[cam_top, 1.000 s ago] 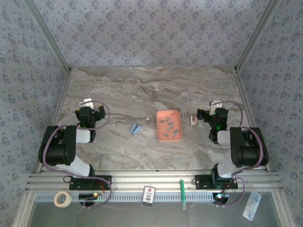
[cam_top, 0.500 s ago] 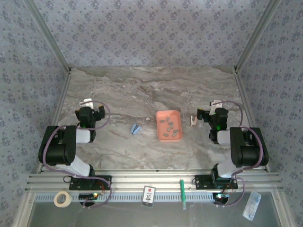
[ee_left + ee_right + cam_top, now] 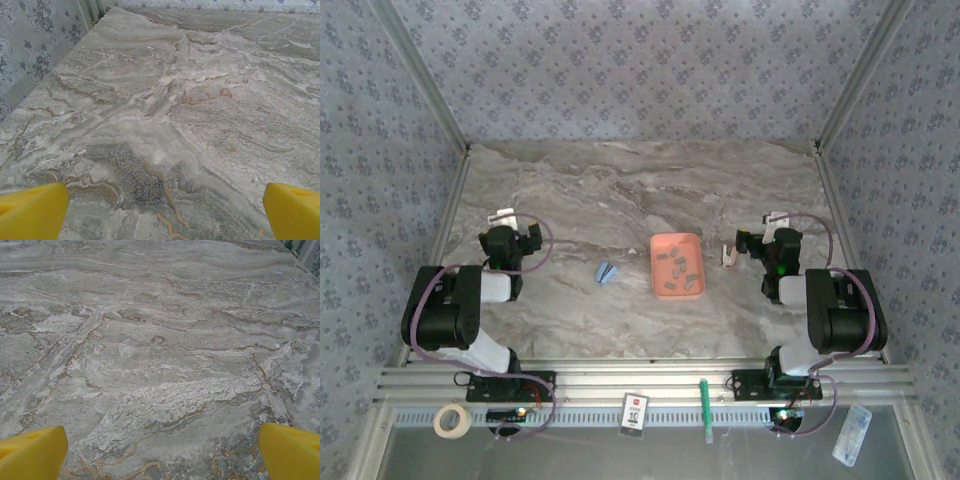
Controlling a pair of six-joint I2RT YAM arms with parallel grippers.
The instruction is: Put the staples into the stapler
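Observation:
The pale-blue stapler lies on the marble table between the two arms. To its right, several small grey staples lie inside a salmon-pink tray. My left gripper rests low at the table's left, well left of the stapler. In the left wrist view it stands open, its yellow fingertips far apart over bare marble. My right gripper sits just right of the tray. It is open too, with nothing between its yellow fingertips.
Patterned walls and metal posts close in the table on three sides. On the front rail lie a tape roll, a small card, a green pen and a plastic packet.

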